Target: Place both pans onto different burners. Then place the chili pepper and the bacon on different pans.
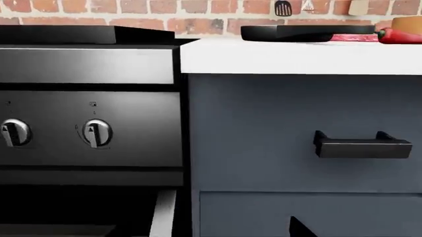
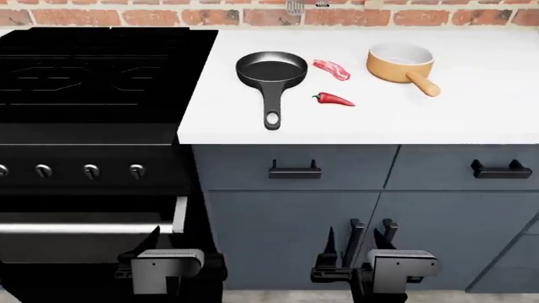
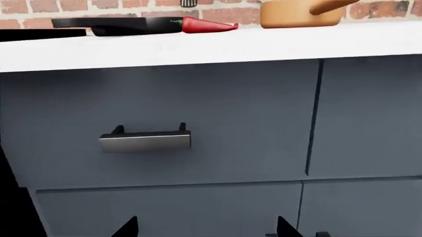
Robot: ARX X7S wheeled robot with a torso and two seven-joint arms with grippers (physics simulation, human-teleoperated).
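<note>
pans: black frying pan [image 2: 271, 69] and orange saucepan [image 2: 400, 62] both on the white table [image 2: 471, 107], off the burners [image 2: 93, 76]
food: chili pepper [image 2: 334, 99] and bacon [image 2: 332, 69] lie between them
left end effector [image 2: 164, 243]: hanging low; can't tell its jaws
right end effector [image 2: 362, 243]: low, fingers spread, empty
risk: probably clipping the table edge going up, or bumping the chili when reaching for the handle

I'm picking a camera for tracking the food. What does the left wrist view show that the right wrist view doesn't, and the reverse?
Only the left wrist view shows the bacon, lying behind the frying pan, plus the stove's knobs and the stovetop edge. Only the right wrist view shows most of the saucepan, including its handle; the left wrist view catches just a sliver at its frame edge. Both show the frying pan, the chili, the white counter, a drawer handle and the brick wall.
</note>
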